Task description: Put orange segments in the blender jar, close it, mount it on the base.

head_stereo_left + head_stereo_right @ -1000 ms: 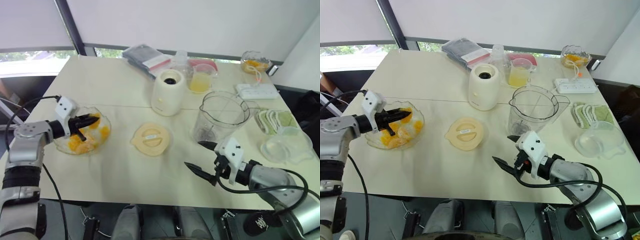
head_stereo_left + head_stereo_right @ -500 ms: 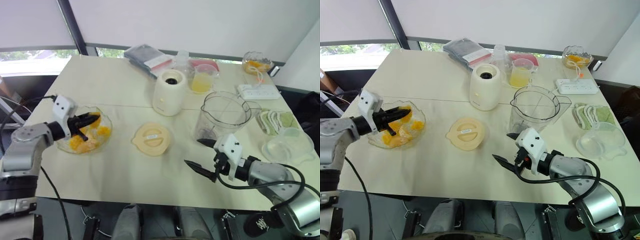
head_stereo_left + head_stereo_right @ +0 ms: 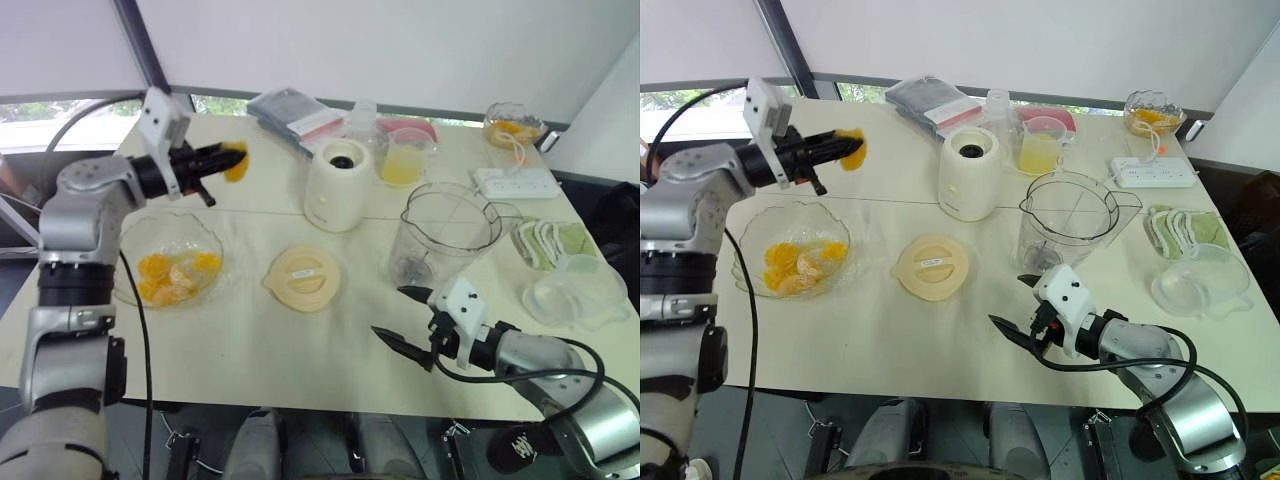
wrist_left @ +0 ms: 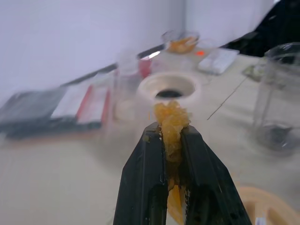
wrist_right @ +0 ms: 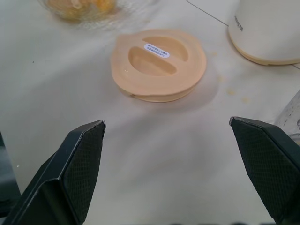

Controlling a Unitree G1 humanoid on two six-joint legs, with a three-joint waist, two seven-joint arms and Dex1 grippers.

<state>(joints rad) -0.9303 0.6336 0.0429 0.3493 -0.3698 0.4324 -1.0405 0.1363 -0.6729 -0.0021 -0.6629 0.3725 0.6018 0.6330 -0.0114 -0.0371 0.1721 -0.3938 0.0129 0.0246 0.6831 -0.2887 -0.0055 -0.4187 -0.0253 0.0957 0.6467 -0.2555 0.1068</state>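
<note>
Left gripper (image 3: 222,160) is clamped on one orange segment (image 3: 236,161), raised above the table on the far-left side of the blender jar (image 3: 440,240); the base (image 3: 337,184) stands between them. Judged from this, the jar lies well off to the gripper's right. Right gripper (image 3: 403,318), jaws spread and empty, hovers just in front of the jar
</note>
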